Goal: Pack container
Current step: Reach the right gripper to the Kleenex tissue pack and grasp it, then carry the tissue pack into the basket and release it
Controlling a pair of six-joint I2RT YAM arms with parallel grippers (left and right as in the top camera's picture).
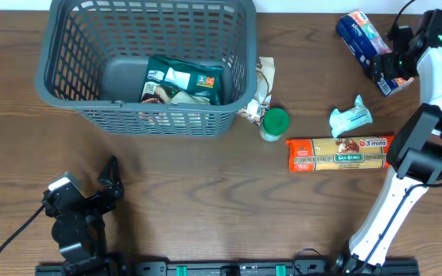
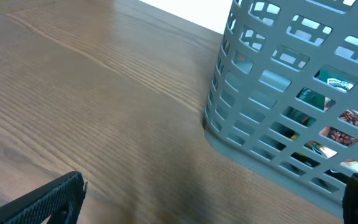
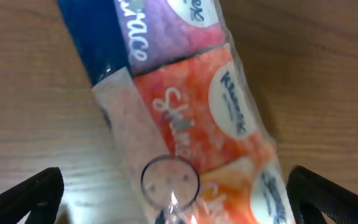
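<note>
Right gripper [image 1: 390, 67] is out well to the right of the container [image 1: 52, 84], level with its middle, poised over the near end of a Kleenex tissue multipack [image 1: 361, 37]. The right wrist view shows that gripper [image 3: 179, 199] with its jaws spread wide: one dark finger each side of the pack [image 3: 185, 112], a strip of wood showing between the left finger and the wrapper, and nothing held.

The grey lattice basket sits at the far left of the wooden table [image 1: 206, 207], upright. A green printed bag [image 1: 184, 83] lies in the right half of its floor, and the left half of the floor is bare grey plastic.

Just off the basket's right wall is a crumpled pale packet [image 1: 265, 77], with a green-lidded jar [image 1: 275, 123] at the basket's front right corner. Further right of the basket lie a small light-blue tissue packet [image 1: 350, 117] and, nearer the front edge, a San Remo pasta box [image 1: 338, 153] lying flat and lengthwise.

Left gripper [image 1: 110, 182] sits in front of the basket, well apart from it, toward its left end. The left wrist view has its fingers [image 2: 48, 199] far apart, only table between them, and the basket's lattice wall [image 2: 253, 106] ahead to the right.
</note>
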